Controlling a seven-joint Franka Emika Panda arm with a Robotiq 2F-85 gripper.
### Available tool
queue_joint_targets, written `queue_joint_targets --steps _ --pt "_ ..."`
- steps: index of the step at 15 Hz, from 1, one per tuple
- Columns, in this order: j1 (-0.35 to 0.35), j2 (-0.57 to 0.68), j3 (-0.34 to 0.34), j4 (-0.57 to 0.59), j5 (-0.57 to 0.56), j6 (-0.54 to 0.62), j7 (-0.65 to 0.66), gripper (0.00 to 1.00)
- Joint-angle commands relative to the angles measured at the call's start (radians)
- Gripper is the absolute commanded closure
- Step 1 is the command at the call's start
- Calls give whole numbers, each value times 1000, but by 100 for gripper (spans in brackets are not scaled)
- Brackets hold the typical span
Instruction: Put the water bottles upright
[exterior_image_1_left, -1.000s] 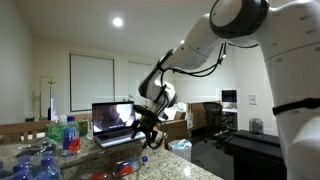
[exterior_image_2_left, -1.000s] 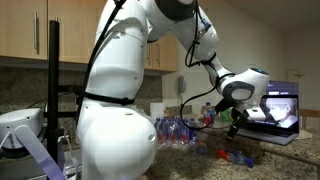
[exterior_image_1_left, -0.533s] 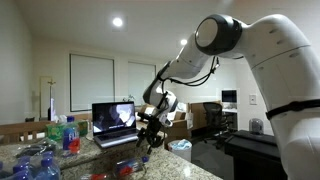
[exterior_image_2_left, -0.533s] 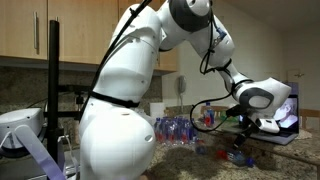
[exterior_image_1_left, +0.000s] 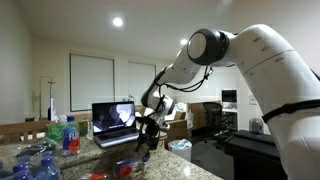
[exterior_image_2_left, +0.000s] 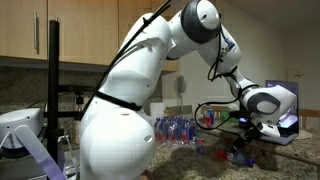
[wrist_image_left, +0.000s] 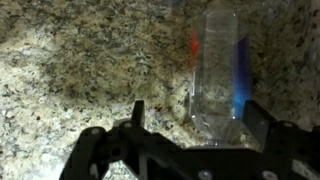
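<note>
a: in an exterior view, where to look for the gripper (exterior_image_1_left: 146, 138)?

b: low over the granite counter (exterior_image_1_left: 175, 172), at the tip of the white arm (exterior_image_1_left: 235, 50). spread wide, pinching nothing. just below it, a lying bottle (exterior_image_1_left: 124, 167) with a red band, flat on the stone.

a: and round about?

b: right behind, an open laptop (exterior_image_1_left: 113, 119) with a lit screen. off to the side, standing bottles (exterior_image_1_left: 63, 132) with red and blue on them, and before those a group of clear bottles (exterior_image_1_left: 33, 164), standing upright. farther back, an office chair (exterior_image_1_left: 212, 118) and a pale bin (exterior_image_1_left: 180, 148).

a: in an exterior view under wooden cabinets (exterior_image_2_left: 90, 30)?

b: fills the middle with the arm's (exterior_image_2_left: 120, 110) bulk, so hides much of the counter (exterior_image_2_left: 200, 162). shows the gripper (exterior_image_2_left: 243, 147) hanging spread just above the lying bottle (exterior_image_2_left: 238, 158); cannot tell whether touching. past the arm, standing bottles (exterior_image_2_left: 178, 128) in a row by the wall. covers part of the laptop (exterior_image_2_left: 292, 108) with the wrist. near the picture's edge, a black pole (exterior_image_2_left: 53, 90).

a: wrist view?

b: brings the gripper (wrist_image_left: 198, 110) in from the bottom edge, black fingers (wrist_image_left: 137, 112) far apart. between them, the lying bottle (wrist_image_left: 218, 70), clear, red and blue on its band, stretching away lengthwise. sits closer to one finger than to its twin; cannot tell contact there. all round, speckled counter (wrist_image_left: 80, 60).
</note>
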Motion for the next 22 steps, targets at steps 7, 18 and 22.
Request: queue_joint_targets --steps 7,18,22 --pt "-26 93 -18 68 -25 -38 54 0" --pt "21 122 -18 96 -124 38 257 32" --pt "43 78 -28 36 -198 151 268 59"
